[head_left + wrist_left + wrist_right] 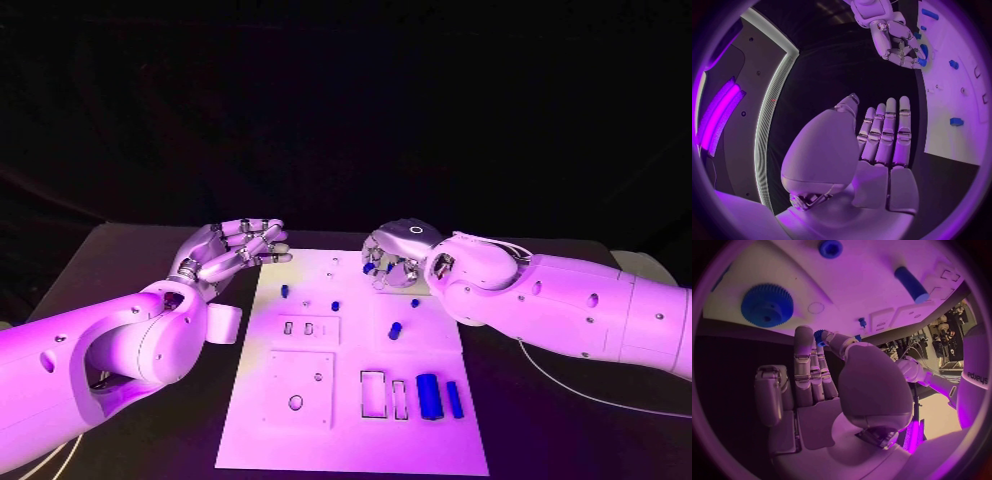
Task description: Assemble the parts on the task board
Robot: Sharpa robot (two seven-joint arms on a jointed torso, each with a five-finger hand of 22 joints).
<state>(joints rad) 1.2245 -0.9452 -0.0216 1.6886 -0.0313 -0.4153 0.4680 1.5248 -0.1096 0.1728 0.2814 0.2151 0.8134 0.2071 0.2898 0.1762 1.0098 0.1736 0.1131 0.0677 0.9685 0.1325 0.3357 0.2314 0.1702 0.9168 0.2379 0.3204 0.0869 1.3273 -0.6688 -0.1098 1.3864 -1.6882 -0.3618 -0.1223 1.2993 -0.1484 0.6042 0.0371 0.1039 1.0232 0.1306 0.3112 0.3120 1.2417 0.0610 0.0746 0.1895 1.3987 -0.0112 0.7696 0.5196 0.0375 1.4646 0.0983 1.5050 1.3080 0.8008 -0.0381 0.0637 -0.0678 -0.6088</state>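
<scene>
Fingers of my right hand (826,390) pinch a small blue part (819,335); left hand (879,145) released; several blue pieces unplaced on white task board (274,440).

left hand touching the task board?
Apart. The left wrist view shows the left hand with black table between its fingers and the task board edge.

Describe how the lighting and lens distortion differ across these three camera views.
Head view: purple light on the task board, black backdrop, straight edges. Left wrist view: fisheye circle; the board's edge curves. Right wrist view: fisheye too, warmer light on the board beside the blue gear.
</scene>
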